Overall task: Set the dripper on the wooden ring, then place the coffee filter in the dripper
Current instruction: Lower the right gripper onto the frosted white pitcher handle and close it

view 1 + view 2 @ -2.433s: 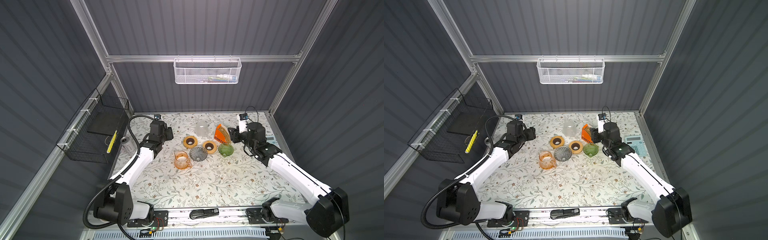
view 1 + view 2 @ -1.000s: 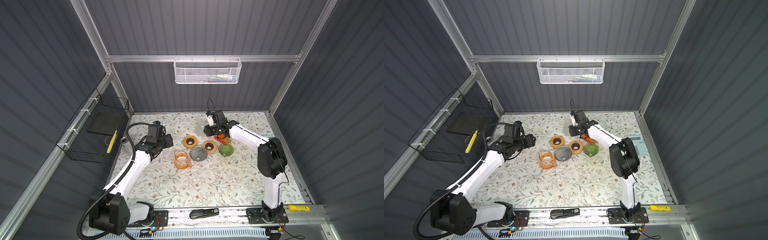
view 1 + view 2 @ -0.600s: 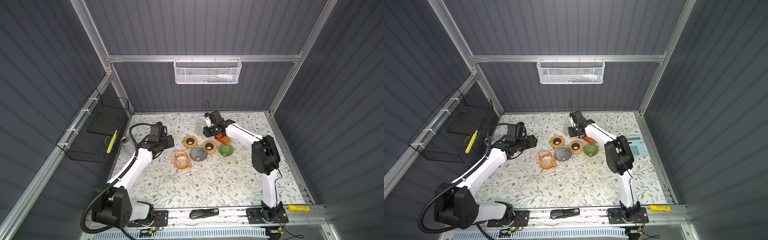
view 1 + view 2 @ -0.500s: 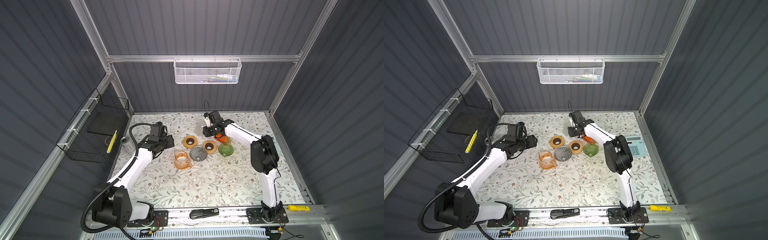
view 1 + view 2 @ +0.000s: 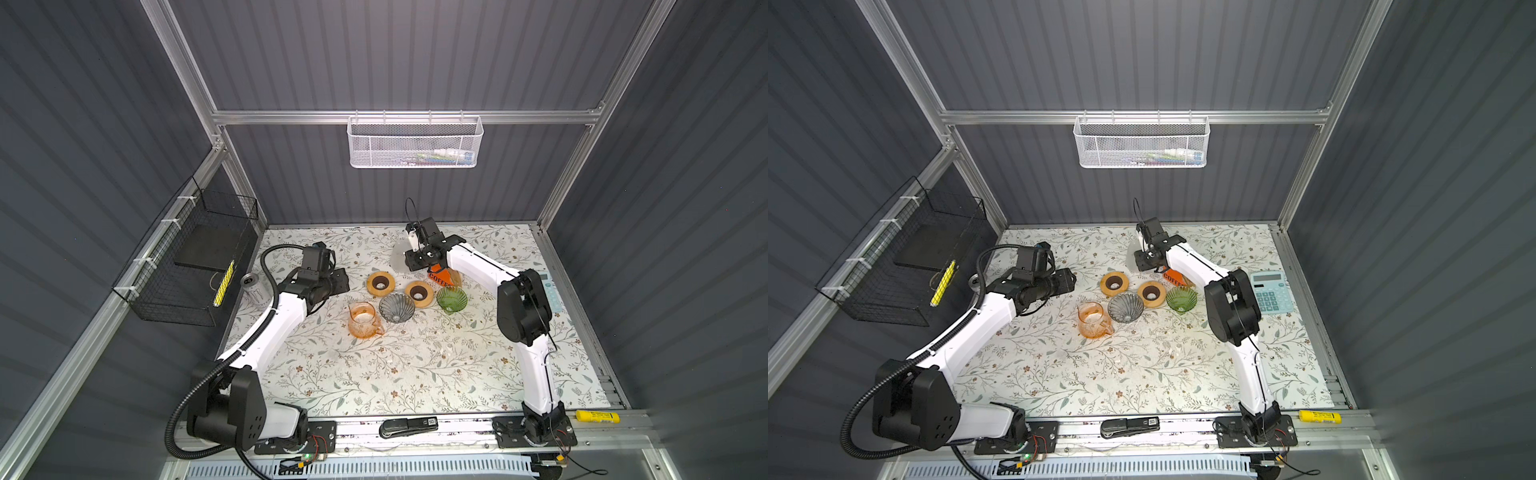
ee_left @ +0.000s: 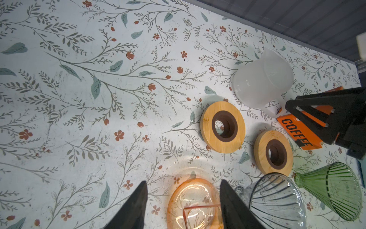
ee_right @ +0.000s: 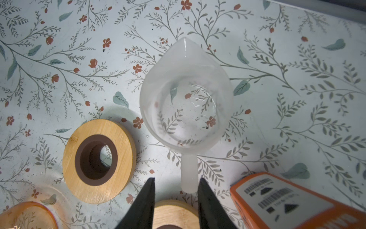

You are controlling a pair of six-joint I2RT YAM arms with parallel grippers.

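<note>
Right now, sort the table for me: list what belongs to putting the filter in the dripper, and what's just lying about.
For the job: orange COFFEE filter box, grey glass dripper, green glass dripper.

Lying about: two wooden rings, orange glass pitcher, frosted jug, calculator, drink can, stapler, yellow marker.

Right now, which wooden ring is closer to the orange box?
The ring beside the green dripper, with the box just beyond it. The other ring sits farther left in both top views.
</note>
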